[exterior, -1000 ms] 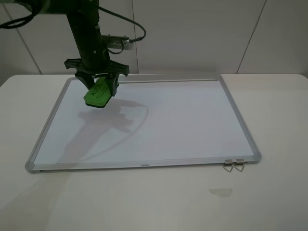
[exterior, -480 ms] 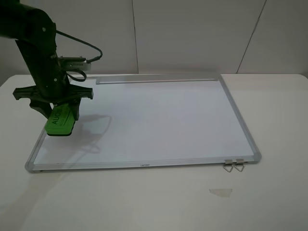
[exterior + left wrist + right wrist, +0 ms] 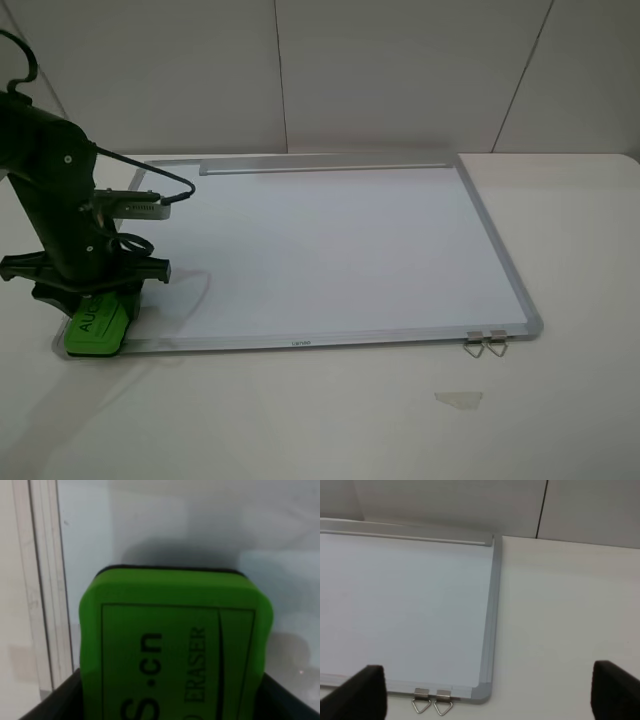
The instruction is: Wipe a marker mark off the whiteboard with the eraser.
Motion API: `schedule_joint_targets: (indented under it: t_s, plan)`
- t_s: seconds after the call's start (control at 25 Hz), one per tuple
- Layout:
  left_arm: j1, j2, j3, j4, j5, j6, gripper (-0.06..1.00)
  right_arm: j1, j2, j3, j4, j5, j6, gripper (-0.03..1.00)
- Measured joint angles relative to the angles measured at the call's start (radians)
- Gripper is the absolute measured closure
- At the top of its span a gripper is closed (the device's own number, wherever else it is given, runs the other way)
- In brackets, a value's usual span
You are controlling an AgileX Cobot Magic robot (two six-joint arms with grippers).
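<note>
The whiteboard point(image 3: 330, 250) lies flat on the table, silver-framed, and its surface shows no marker mark in any view. My left gripper point(image 3: 92, 300) is shut on the green eraser point(image 3: 97, 326), which sits low over the board's front left corner, partly across the frame. In the left wrist view the eraser point(image 3: 175, 640) fills the middle, with the white board point(image 3: 200, 520) beyond it and the frame point(image 3: 45, 580) beside it. My right gripper point(image 3: 490, 692) is open, its dark fingertips point(image 3: 362, 692) wide apart and held back off the board. It is outside the exterior high view.
Two small metal clips point(image 3: 485, 343) hang at the board's front right corner; the right wrist view shows the clips point(image 3: 432, 702) too. A small scrap of clear tape point(image 3: 458, 399) lies on the white table in front. A grey tray strip point(image 3: 325, 164) runs along the far edge.
My left arm has carried the eraser from the board's far left area down its left side to the front left corner. The right gripper is unseen in the earlier frames.
</note>
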Motion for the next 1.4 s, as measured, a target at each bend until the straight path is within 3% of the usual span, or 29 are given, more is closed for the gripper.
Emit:
schedule_joint_targets:
  t_s: [0.36, 0.52, 1.08, 1.2, 1.4]
  plan:
    - [0.098, 0.000, 0.013, 0.013, -0.039, 0.012, 0.35, 0.000, 0.000, 0.000, 0.000, 0.000, 0.000, 0.15]
    - [0.101, 0.000, 0.013, 0.010, -0.078, 0.062, 0.35, 0.000, 0.000, 0.000, 0.000, 0.000, 0.000, 0.15]
    - [0.101, -0.036, 0.014, 0.009, -0.083, 0.081, 0.26, 0.000, 0.000, 0.000, 0.000, 0.000, 0.000, 0.15]
    - [0.101, -0.103, -0.004, 0.009, -0.034, 0.104, 0.26, 0.000, 0.000, 0.000, 0.000, 0.000, 0.000, 0.15]
    - [0.101, -0.257, -0.087, 0.011, 0.176, 0.156, 0.26, 0.000, 0.000, 0.000, 0.000, 0.000, 0.000, 0.15]
